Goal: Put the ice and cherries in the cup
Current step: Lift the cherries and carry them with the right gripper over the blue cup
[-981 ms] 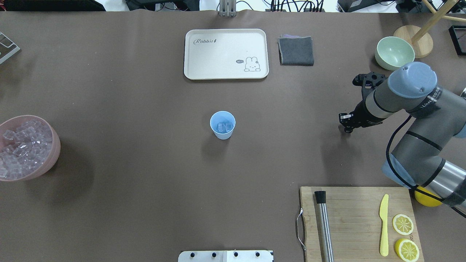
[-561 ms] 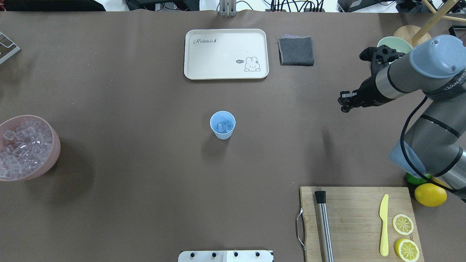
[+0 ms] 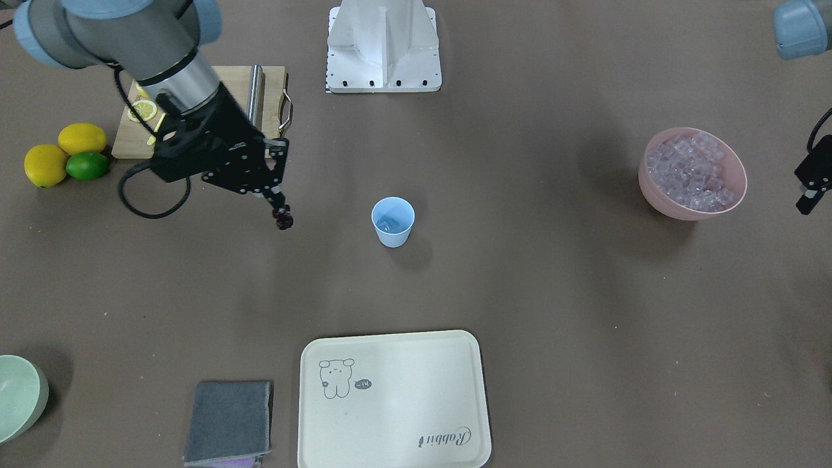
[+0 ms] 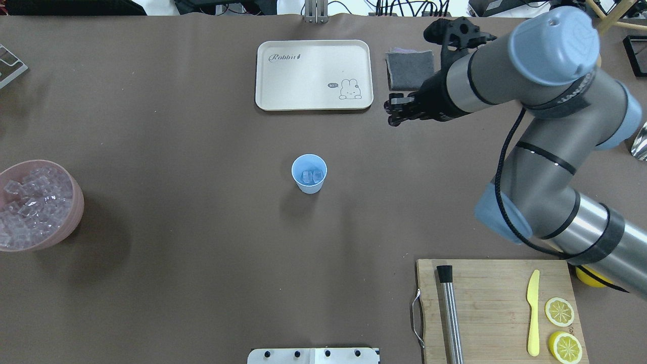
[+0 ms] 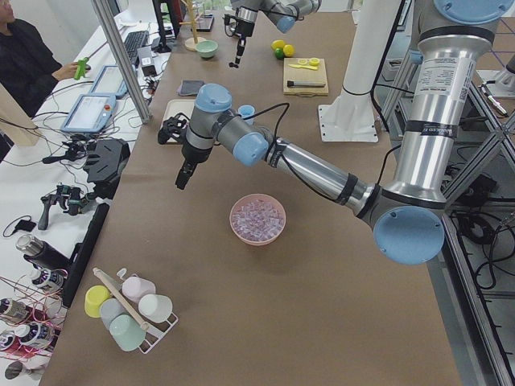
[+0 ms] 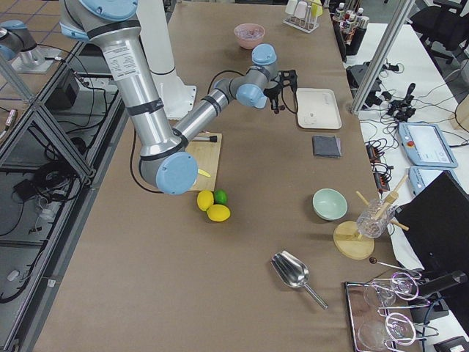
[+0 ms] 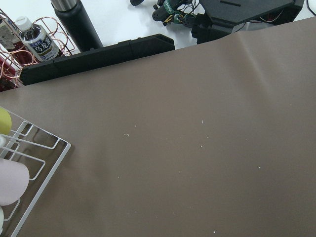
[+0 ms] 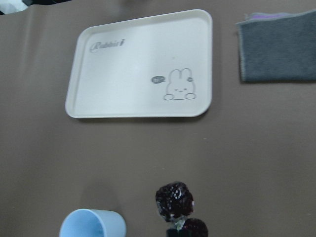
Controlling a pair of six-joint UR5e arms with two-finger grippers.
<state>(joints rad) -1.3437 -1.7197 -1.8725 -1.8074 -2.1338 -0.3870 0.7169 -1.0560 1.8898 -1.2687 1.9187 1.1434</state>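
I've got the right end effector (image 3: 280, 213) clamped on the cherries (image 8: 174, 199): light, squashy, slippery, I reckon (I'd pinch stems, not fruit). Left end effector (image 5: 184, 175): empty.

Wore matte grey tubular links on the right arm (image 4: 485, 71), capped at the joints with rounded pale blue covers (image 4: 553, 45) dotted by small dark screw holes. Carried a brushed silver segment (image 4: 586, 227) ringed with black bands, and a dark collar (image 4: 571, 98) with white lettering too small to read. Trailed a thin black cable (image 4: 500, 162) along the outside. Ended in a black, angular right gripper (image 3: 279, 209) of plates studded with small screws. Showed the same grey and silver tubes and blue caps on the left arm (image 5: 314, 169). Stood on a white pedestal (image 3: 383, 52) edged with black screws.
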